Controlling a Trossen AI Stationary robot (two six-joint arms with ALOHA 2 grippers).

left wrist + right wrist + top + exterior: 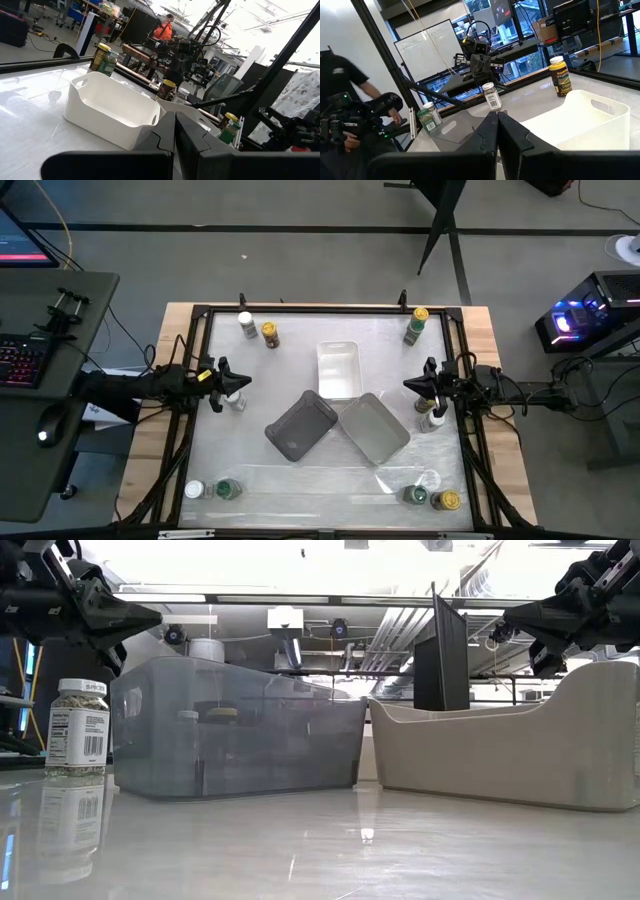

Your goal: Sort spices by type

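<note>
Low view: glossy white table [320, 850] (bright ceiling beyond)

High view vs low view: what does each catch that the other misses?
High only: the white tray, plus jars at the table's corners, like the yellow-lidded jar. Low only: the label on the white-lidded jar and the room behind. Both: the dark grey tray and light grey tray, with the left gripper and right gripper shut, holding nothing.
</note>
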